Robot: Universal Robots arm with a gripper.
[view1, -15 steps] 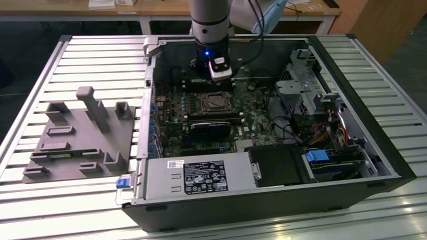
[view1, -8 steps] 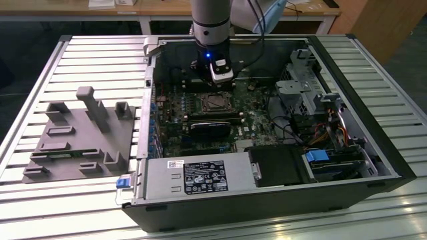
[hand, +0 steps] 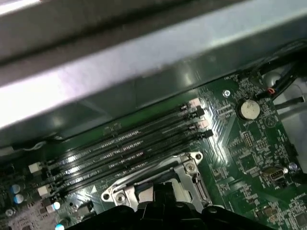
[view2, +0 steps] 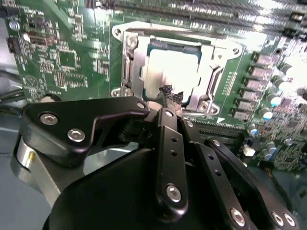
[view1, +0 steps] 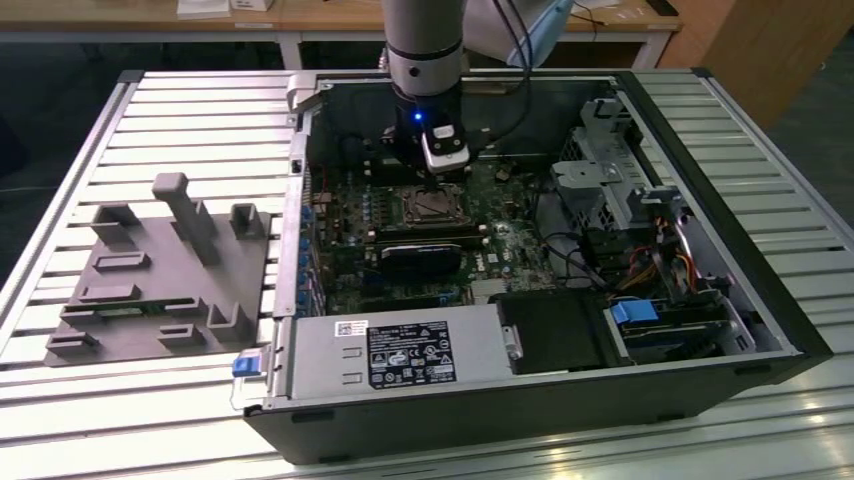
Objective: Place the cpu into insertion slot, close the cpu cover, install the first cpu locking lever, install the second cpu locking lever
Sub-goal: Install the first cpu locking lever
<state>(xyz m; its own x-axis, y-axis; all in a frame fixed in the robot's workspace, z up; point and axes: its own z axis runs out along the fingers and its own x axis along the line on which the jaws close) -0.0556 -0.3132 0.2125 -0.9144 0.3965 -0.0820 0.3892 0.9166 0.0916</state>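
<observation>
In the second wrist view the cpu (view2: 168, 67) lies flat in the insertion slot (view2: 125, 72) on the green board, its pale metal top showing. The silver cpu cover (view2: 136, 60) lies down around it like a frame. My gripper (view2: 171, 92) hangs over the slot's near edge with its black fingers (view2: 165, 134) drawn together, and the tips touch or nearly touch the frame's rim. I see nothing held between them. In the exterior view the gripper (view1: 434, 183) stands straight down over the slot (view1: 427, 207) inside the open computer case. How the locking levers stand is too unclear to tell.
Long black memory slots (hand: 124, 148) run beside the socket frame (hand: 189, 167), with a coin battery (hand: 248, 109) and the case wall (hand: 144, 72) nearby. A black block (view1: 416, 258), power supply (view1: 387, 355) and drive cage (view1: 601, 175) crowd the case. A grey fixture (view1: 160, 270) sits outside.
</observation>
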